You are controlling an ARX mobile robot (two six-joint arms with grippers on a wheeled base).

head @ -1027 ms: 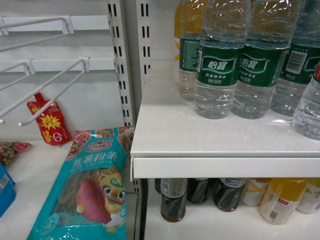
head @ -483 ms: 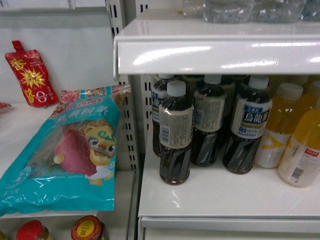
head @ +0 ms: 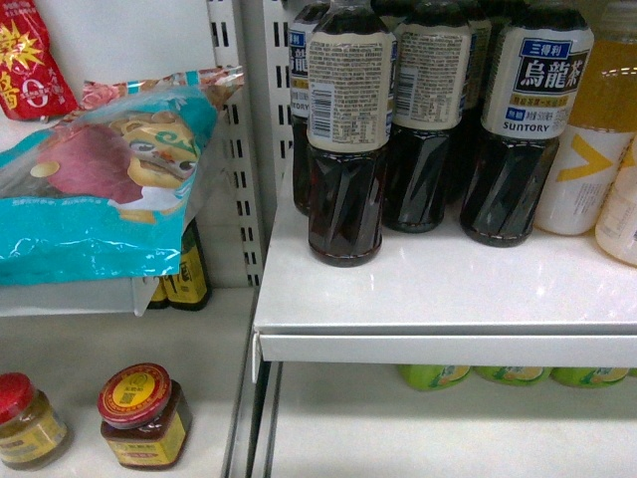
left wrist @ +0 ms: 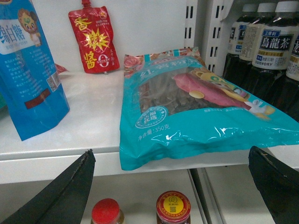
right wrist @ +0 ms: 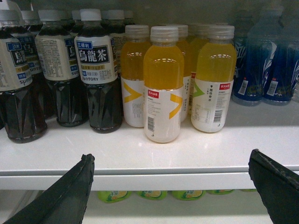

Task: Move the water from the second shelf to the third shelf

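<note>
The water is out of view in every current frame. In the head view neither gripper shows. My left gripper [left wrist: 171, 151] stands open with nothing between its black fingers, in front of the edge of a white shelf [left wrist: 70, 158] that bears a teal snack bag [left wrist: 196, 102]. In the right wrist view my right gripper [right wrist: 171, 154] is also open and empty. It faces the front lip of the drinks shelf [right wrist: 163, 179], below orange drink bottles [right wrist: 163, 84] and dark tea bottles [right wrist: 96, 70].
Dark tea bottles [head: 345, 149] and orange bottles [head: 587, 129] crowd the right shelf [head: 448, 299]. Blue bottles [right wrist: 266, 60] stand further right, and lime-green bottles [right wrist: 154, 193] sit on the level below. Left bay: teal bag [head: 100, 189], red pouch [left wrist: 93, 39], blue bag [left wrist: 28, 70], red-lidded jars [head: 142, 413].
The head view has dropped from the shelf of green-labelled water bottles to the tea and orange drink shelf. The water has left the view at the top, and the jars have come into sight.
</note>
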